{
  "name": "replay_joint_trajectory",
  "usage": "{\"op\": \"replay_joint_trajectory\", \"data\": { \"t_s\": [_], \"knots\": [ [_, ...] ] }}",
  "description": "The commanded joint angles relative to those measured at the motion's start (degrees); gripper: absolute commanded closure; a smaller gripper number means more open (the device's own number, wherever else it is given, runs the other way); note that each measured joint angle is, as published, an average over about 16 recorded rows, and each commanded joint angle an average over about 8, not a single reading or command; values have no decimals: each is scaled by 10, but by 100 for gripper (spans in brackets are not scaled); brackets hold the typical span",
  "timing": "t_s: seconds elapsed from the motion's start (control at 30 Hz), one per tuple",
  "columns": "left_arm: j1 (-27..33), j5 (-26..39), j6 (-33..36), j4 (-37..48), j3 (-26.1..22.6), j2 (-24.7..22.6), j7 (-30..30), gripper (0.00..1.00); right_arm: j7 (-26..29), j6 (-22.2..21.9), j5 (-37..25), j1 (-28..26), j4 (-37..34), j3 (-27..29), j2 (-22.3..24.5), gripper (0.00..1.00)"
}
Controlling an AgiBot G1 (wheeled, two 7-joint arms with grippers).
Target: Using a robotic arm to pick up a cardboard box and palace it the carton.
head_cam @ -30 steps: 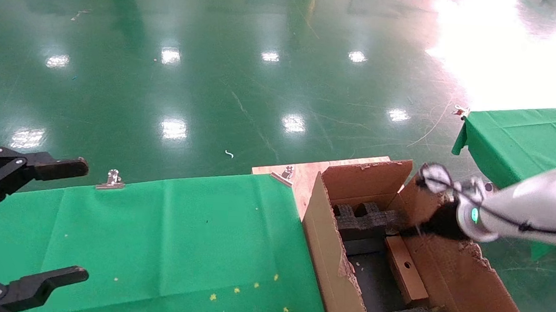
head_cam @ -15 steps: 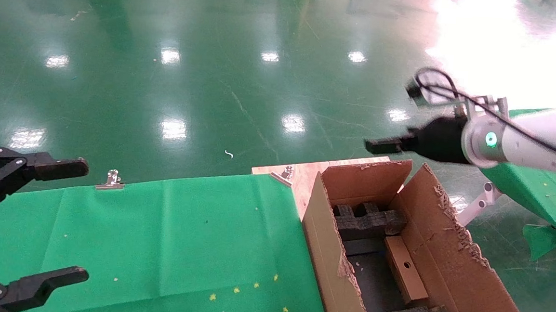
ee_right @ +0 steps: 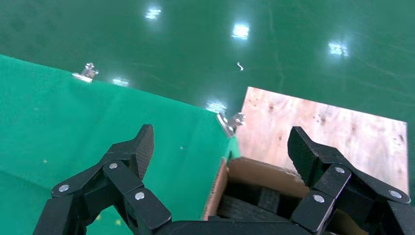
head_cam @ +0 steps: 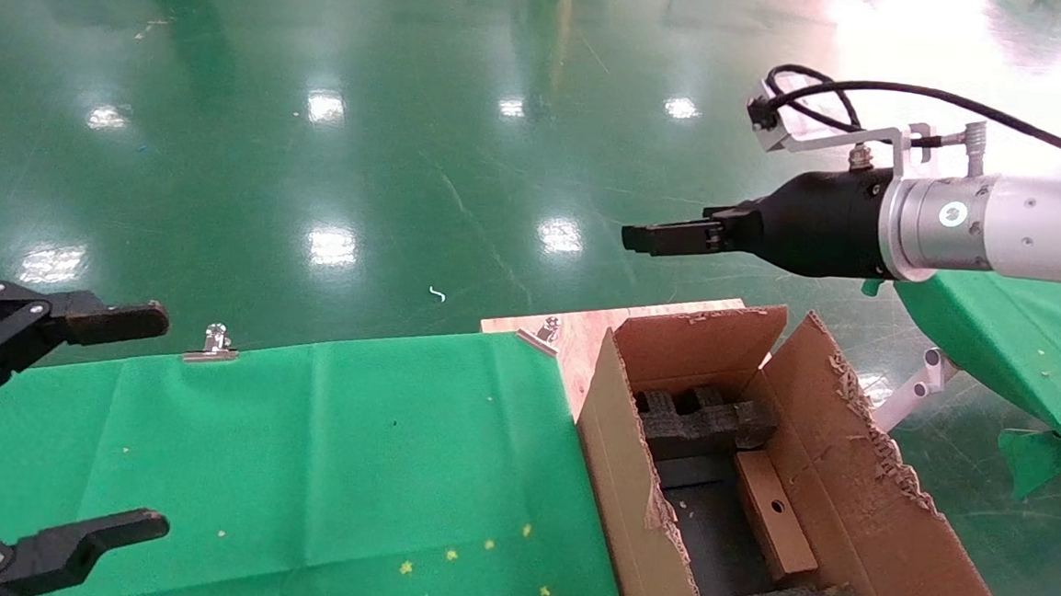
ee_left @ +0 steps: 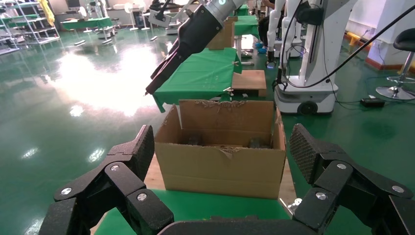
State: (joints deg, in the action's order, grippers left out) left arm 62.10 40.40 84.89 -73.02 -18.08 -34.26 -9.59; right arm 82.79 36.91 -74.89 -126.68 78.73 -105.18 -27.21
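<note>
Wide green surface (head_cam: 346, 453) on the left, with a wooden board (head_cam: 584, 329) at its far right corner. Just right of it, the carton (head_cam: 875, 531), open-topped, flaps ragged and splayed outward; cannot tell what carries its right side.

Above and beyond the carton's far edge, the robotic arm (head_cam: 1031, 241), slanting downward and reaching in from the right. At its tip the right claw (head_cam: 654, 238), spread wide in its own wrist view and gripping nothing. Near left, parked over the surface, the left claw (head_cam: 154, 421), likewise spread and empty.

Down inside the carton, the cardboard box (head_cam: 770, 515), lying along the right wall between the black foam spacers (head_cam: 702, 424); seemingly tilted against that wall rather than flat. Placement judged done, or nearly.

Risks from here:
- Sweeping the arm low on its way out and catching the raised right flap, so dragging or tipping the carton.
- Snagging the looped black cable (head_cam: 811, 85) on torn cardboard.
- Leaving the box propped, free to slide or jam against a spacer.
</note>
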Motion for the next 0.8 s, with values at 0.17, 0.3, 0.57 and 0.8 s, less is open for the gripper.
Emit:
{"op": "replay_joint_trajectory", "data": {
  "t_s": [0.17, 0.3, 0.57, 0.8],
  "knots": [
    [0, 0, 0, 0, 0, 0, 0, 0, -4, 6, 0, 9, -1, 9, -2, 0],
    [0, 0, 0, 0, 0, 0, 0, 0, -36, 27, 15, 37, -3, 49, -5, 0],
    [0, 0, 0, 0, 0, 0, 0, 0, -132, 91, 59, 123, -10, 166, -15, 0],
    [0, 0, 0, 0, 0, 0, 0, 0, -216, 148, 98, 199, -16, 270, -24, 0]
  ]
}}
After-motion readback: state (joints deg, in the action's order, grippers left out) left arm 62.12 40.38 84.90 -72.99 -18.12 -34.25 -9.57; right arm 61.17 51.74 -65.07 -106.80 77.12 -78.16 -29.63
